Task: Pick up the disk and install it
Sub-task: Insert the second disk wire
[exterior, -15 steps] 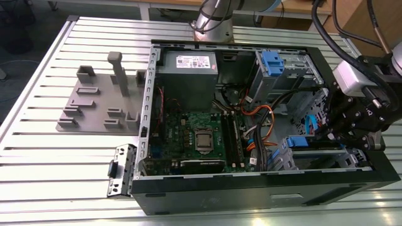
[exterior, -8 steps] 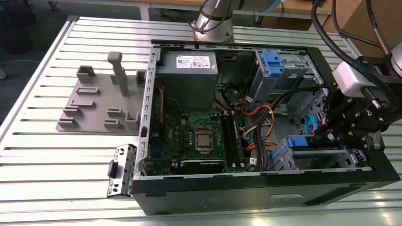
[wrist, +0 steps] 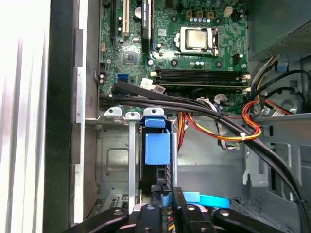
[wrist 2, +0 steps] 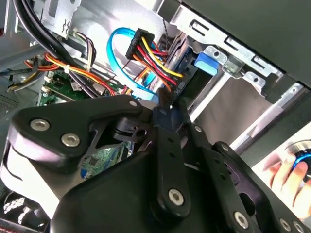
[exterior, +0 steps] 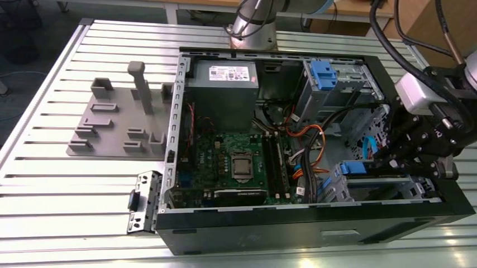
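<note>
Gripper [wrist: 165, 196], fingers pinched nearly closed on the disk [wrist: 158, 148], which stands edge-on in its bay, long axis toward twelve o'clock.

Your gripper [wrist 2: 163, 109] is all matte black linkage bars pinned with shiny silver screws. Further up there's a light grey wrist block [exterior: 419, 95], and thick black cables [exterior: 387, 42] running off it.
</note>
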### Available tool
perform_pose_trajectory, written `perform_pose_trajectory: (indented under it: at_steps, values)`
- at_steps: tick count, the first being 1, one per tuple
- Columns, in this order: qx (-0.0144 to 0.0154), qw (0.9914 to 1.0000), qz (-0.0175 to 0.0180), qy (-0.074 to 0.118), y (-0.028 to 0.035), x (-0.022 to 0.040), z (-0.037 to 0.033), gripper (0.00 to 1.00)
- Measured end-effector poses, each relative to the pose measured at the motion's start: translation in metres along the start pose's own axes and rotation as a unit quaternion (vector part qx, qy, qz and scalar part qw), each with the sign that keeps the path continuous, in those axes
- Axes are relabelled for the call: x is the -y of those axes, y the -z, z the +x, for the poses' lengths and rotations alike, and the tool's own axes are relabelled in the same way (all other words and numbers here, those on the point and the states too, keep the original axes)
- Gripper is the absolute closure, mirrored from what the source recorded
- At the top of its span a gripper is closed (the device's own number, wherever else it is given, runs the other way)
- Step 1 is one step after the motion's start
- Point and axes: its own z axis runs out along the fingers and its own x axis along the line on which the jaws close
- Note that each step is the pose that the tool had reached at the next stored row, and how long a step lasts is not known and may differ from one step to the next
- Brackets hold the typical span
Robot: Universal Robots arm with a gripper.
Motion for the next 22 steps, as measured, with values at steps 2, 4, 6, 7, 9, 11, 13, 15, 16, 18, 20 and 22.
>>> perform_pose_trajectory:
  at_steps: [2, 4, 6, 7, 9, 11, 13, 15, 16, 18, 20, 22]
  values:
    - [-0.0001, 1.0, 0.0, 0.0, 0.0062, -0.0005, -0.0004, 0.76]
    - [0.0, 1.0, 0.0, 0.0, 0.0084, -0.0006, -0.0006, 0.76]
    - [0.0001, 1.0, 0.0, 0.0, 0.0086, -0.0007, -0.0014, 0.76]
    - [0.0, 1.0, 0.0, 0.0, 0.0087, -0.0007, -0.0017, 0.76]
    - [0.0, 1.0, 0.0, 0.0, 0.0085, -0.0007, -0.0021, 0.84]
    - [0.0, 1.0, -0.0005, 0.0, 0.0073, -0.0006, -0.0021, 0.9]
    - [0.0003, 1.0, -0.0019, 0.0, 0.0056, -0.0004, -0.002, 0.9]
    - [0.0005, 0.99999, -0.0047, 0.0, 0.0029, 0.0005, -0.0016, 0.9]
    - [0.0003, 0.99998, -0.006, 0.0, 0.0017, 0.0009, -0.0014, 0.9]
    - [0.0, 0.99997, -0.008, -0.001, -0.0002, 0.0015, -0.001, 0.9]
    - [0.0003, 0.99995, -0.0097, -0.001, -0.0021, 0.0022, -0.0006, 0.9]
    - [0.001, 0.99994, -0.0106, -0.001, -0.0035, 0.0032, 0.0001, 0.9]
